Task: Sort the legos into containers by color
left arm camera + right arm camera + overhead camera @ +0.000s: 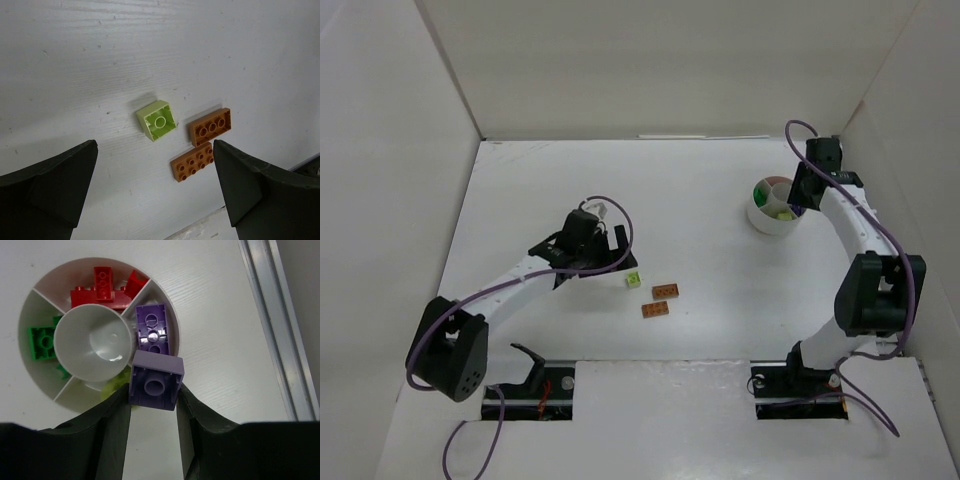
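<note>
My left tool point(154, 150) hangs released over the worktop point(75, 60), its fingers spread wide enough to straddle one piece. Just ahead of it lies the pale green lego point(159, 121), hollow side up. The two orange-brown legos point(210, 126) sit side by side toward its right finger. Farther off, my right tool point(152, 396) is clenched on a purple lego point(156, 379), held above the near rim of the dish point(24, 325). It is just short of the purple compartment point(164, 297), where a matching brick lies. I judge it's poised to drop with its colour.
</note>
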Available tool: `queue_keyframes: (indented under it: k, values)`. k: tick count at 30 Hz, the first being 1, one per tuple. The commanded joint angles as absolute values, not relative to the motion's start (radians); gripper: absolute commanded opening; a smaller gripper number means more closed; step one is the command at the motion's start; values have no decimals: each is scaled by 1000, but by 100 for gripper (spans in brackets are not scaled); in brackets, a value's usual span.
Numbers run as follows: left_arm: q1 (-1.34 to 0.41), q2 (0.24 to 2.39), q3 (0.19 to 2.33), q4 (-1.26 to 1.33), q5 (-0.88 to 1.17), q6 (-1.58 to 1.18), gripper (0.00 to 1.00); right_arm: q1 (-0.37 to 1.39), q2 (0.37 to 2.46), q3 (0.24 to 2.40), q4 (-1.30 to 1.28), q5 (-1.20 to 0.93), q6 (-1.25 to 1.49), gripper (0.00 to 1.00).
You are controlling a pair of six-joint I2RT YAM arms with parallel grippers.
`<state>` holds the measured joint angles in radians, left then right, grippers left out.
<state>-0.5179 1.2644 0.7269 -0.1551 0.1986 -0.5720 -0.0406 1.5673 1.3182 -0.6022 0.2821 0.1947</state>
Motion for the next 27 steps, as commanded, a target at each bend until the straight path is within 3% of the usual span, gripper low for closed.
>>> queue_keyframes:
  k: [1, 7, 13, 16, 27]
  values:
    - [-523, 1290, 784, -149, 204, -543, 99, -78, 1609, 1399, -578, 275, 164, 27]
    - [-523, 1322, 793, -130, 224, -534, 99, -87, 1664, 1434, -578, 245, 153, 34]
    - [-523, 1344, 815, -130, 224, -534, 99, -87, 1664, 1434, -578, 236, 144, 55]
    - [-523, 1344, 815, -130, 224, -534, 99, -87, 1673, 1434, -578, 227, 144, 60]
    - [-578, 1354, 827, -141, 172, -543, 99, -87, 1550, 1371, -546, 172, 124, 61]
